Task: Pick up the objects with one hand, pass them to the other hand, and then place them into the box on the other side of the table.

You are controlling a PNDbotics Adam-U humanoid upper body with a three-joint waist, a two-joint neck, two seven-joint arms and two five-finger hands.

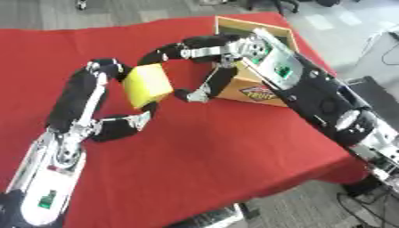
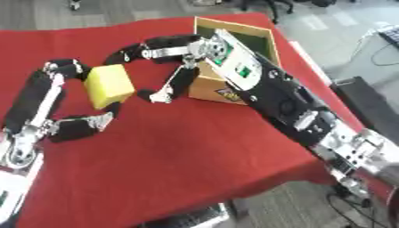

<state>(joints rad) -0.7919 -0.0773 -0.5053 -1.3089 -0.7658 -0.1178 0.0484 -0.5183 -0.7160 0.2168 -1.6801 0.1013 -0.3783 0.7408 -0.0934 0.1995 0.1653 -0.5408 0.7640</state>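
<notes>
In the left eye view, the left hand (image 1: 109,95) pinches a yellow block (image 1: 146,85) above the red table (image 1: 210,151). The right hand (image 1: 204,58) is spread loose around the block's far side.

In the right eye view, the cardboard box (image 2: 234,33) sits at the table's right edge, with a label too blurry to read. Lots of bare red cloth lies in front.

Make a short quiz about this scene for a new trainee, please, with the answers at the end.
1. True or false: the yellow block lies on the red tablecloth.
2. Which hand holds the block? A) left hand B) right hand C) neither
3. Fill in: the cardboard box stands at the table's ___ side, by the robot's own sides.

Key:
1. False; it is held above the cloth.
2. A; the right hand's fingers are open around it, near but not closed.
3. Right.
</notes>
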